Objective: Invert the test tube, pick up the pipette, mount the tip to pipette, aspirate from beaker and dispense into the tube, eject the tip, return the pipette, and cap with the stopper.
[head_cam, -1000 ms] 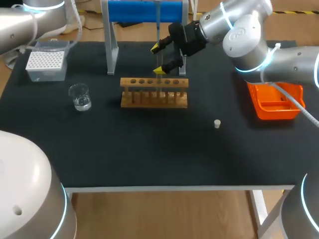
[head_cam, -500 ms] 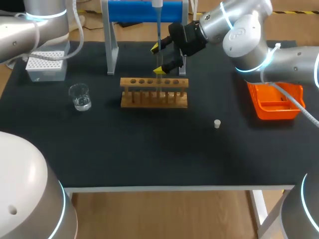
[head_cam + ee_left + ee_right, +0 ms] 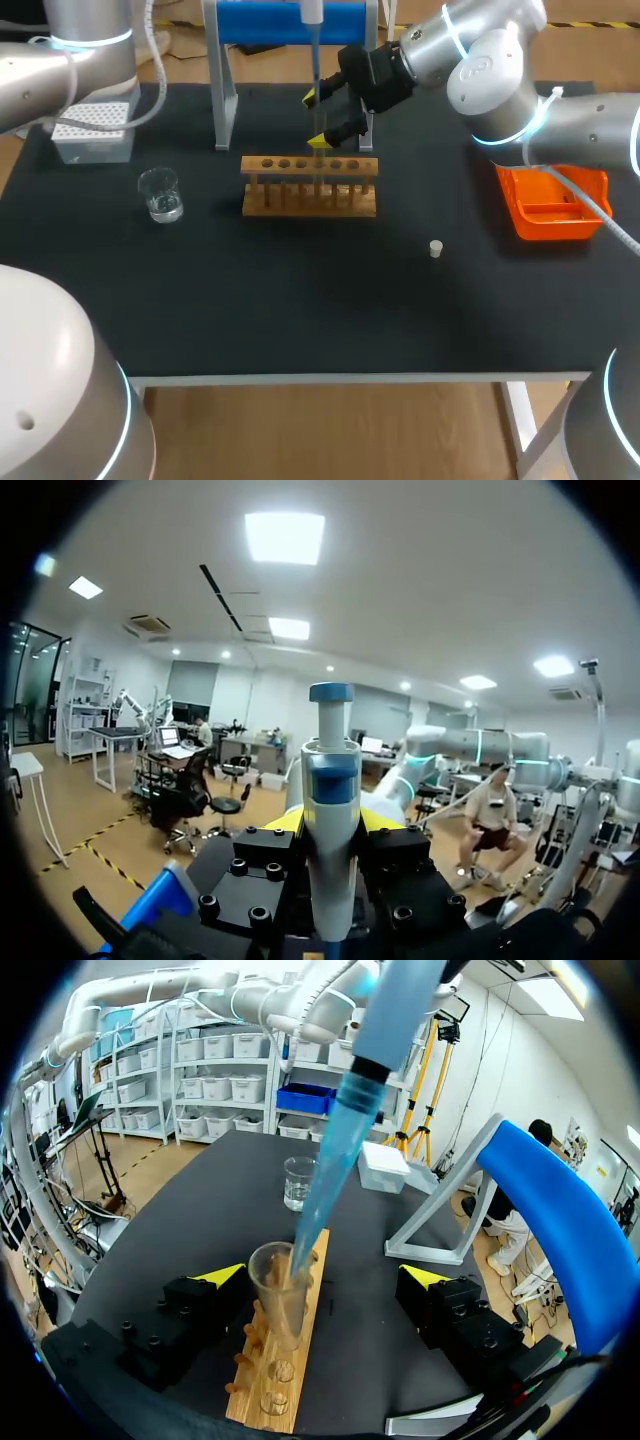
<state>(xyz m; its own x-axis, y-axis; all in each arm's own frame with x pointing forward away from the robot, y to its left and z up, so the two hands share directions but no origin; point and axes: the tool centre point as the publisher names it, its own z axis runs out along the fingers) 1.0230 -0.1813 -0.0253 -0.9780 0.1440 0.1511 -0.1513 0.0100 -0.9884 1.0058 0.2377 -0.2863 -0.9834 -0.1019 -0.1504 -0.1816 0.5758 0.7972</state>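
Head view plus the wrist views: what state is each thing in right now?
test tube, upright, uncapped
pipette, tip mounted, dipped into test tube
beaker, upright, a little clear liquid
stopper, loose, off the tube
left gripper, jaws shut on pipette
right gripper, jaws open around test tube

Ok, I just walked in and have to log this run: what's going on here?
The left end effector is shut on the pipette, holding it upright over the wooden rack. The pipette's blue tip dips into the mouth of the test tube standing in the rack. The right end effector is open, one finger on either side of the tube. The stopper lies loose on the table, so the tube is not yet capped.
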